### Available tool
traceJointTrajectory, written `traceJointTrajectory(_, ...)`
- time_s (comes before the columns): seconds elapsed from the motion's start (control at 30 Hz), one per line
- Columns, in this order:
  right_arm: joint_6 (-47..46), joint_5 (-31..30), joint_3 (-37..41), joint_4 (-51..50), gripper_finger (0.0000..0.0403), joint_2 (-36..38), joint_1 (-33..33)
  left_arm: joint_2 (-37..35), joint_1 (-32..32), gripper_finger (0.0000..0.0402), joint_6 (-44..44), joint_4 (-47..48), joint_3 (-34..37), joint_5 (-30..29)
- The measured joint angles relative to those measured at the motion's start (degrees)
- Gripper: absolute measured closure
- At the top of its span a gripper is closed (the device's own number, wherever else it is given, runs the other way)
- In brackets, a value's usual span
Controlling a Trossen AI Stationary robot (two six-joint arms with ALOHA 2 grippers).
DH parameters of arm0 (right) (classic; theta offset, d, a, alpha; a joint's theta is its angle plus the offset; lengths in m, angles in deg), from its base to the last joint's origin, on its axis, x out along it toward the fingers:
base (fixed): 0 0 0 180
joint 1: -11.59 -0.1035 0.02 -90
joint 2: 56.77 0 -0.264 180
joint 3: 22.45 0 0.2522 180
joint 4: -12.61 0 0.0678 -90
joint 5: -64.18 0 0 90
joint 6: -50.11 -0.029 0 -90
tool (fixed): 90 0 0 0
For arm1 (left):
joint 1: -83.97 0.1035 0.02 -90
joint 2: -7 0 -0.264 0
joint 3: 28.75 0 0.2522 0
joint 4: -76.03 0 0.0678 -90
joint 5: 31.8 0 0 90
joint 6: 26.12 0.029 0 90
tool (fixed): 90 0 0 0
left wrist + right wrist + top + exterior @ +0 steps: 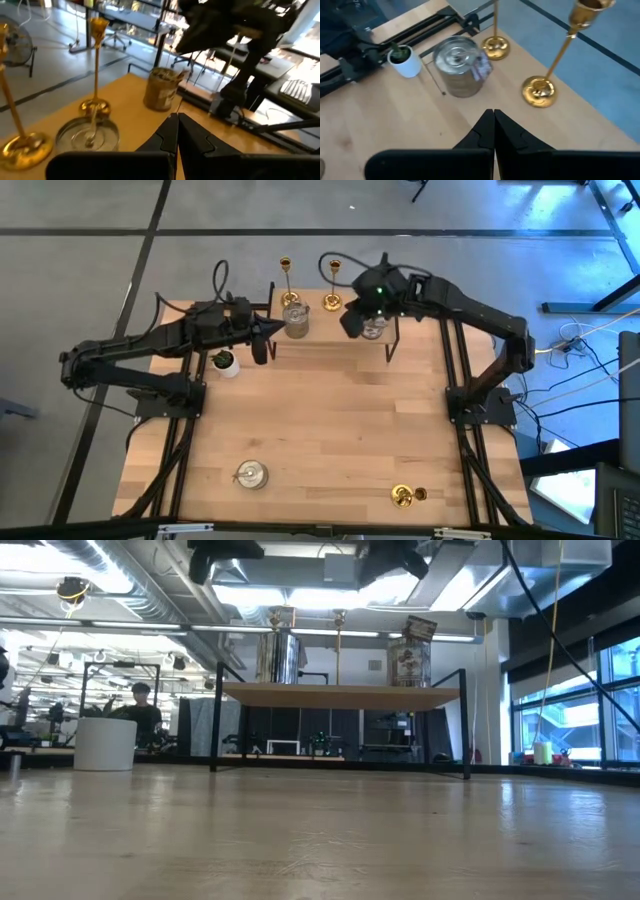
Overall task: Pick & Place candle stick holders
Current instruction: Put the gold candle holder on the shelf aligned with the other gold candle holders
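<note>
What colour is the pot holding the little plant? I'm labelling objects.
White, with a green plant; the pot shows best in the right wrist view.

A wooden table (330, 430) carries a raised shelf (330, 340) along its far edge. On the shelf stand two gold candle holders (287, 272) (332, 285) and two silvery glass holders (296, 320) (372, 328). The left gripper (262, 340) hovers just beside the first glass holder, the right gripper (352, 318) at the second. A white plant pot (225, 362) sits near the shelf's left end. Well away from the shelf, at the table's near edge, stand a glass holder (250, 474) and a gold one (405, 496).
</note>
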Motion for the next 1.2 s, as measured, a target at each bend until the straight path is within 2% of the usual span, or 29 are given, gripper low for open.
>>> traceJointTrajectory(0.37,-5.3,-0.9,0.0,-0.6,0.0403,0.0,-9.9,0.0,0.4,0.0400,0.0,2.0,0.0,1.8)
traceJointTrajectory(0.77,-5.7,0.4,0.0,-1.0,0.0403,0.0,-21.5,0.1,0.4,0.0400,-2.3,2.4,0.0,4.9)
traceJointTrajectory(1.0,-11.3,-5.9,0.0,-2.9,0.0403,0.0,-27.7,0.7,0.4,0.0400,-3.0,2.1,0.0,4.8)
traceJointTrajectory(1.2,-14.7,-7.4,0.0,-6.3,0.0403,0.3,-31.3,3.1,-0.1,0.0400,-8.1,1.8,0.0,5.4)
